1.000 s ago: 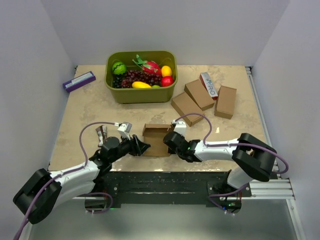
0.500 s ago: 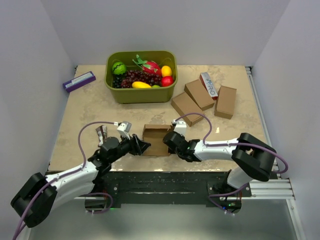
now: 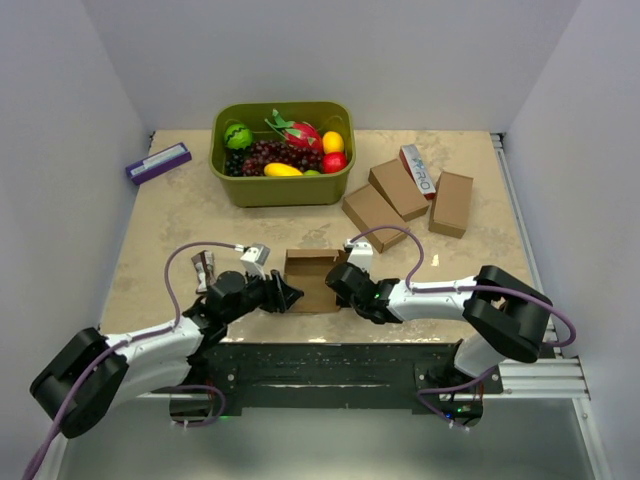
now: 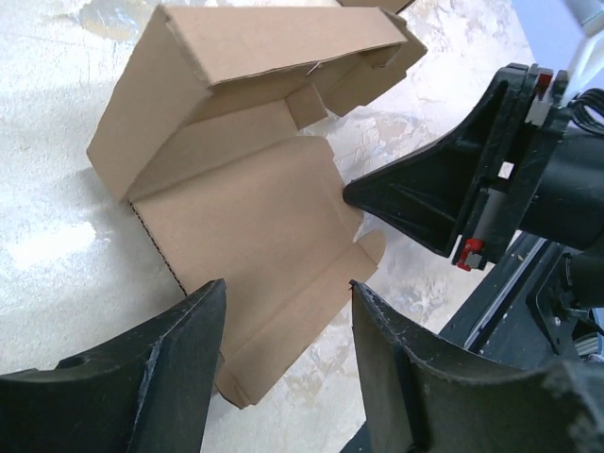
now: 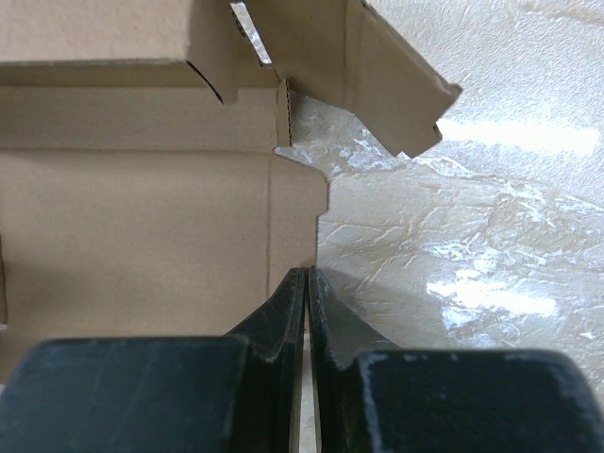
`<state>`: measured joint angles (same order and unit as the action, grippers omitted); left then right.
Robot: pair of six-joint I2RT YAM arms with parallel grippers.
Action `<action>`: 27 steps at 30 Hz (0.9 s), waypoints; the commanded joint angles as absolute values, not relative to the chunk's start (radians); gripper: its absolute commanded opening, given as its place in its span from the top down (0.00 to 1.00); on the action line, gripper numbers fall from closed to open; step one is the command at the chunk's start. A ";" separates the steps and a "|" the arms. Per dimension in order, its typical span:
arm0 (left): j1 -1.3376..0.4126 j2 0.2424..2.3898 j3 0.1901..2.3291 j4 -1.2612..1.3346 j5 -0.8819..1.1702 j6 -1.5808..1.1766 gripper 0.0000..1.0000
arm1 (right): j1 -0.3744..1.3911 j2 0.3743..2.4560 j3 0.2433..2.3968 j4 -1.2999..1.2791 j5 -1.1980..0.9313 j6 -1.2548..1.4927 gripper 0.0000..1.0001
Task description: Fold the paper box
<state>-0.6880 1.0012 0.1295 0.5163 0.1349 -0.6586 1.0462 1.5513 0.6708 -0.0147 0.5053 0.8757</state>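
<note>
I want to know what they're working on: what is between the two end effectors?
The brown paper box lies between the left end effector and the right end effector, as the top external view shows.

The plain brown paper box (image 3: 312, 280) lay half-folded at lower centre, its lid panel raised at the back.

- Left gripper (image 3: 291, 296) sits slightly further right than a second ago, closer in on the paper box (image 3: 314, 284). Its tips now reach the box's left edge.
- Left wrist camera mount (image 3: 256, 255) is displaced right and a touch higher in the top view, along with the gripper.
- Left elbow (image 3: 76, 385) drops outward at the half-second mark, and is now back up and further right than at the start.
</note>
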 commanded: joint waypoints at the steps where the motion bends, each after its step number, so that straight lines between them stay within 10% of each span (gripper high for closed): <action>1: -0.692 1.060 0.163 0.649 0.146 -0.641 0.40 | 1.049 1.586 0.666 -0.097 0.483 0.890 0.94; 27: -0.692 1.177 0.044 0.635 0.038 -0.646 0.34 | 1.051 1.550 0.661 -0.127 0.476 0.899 0.94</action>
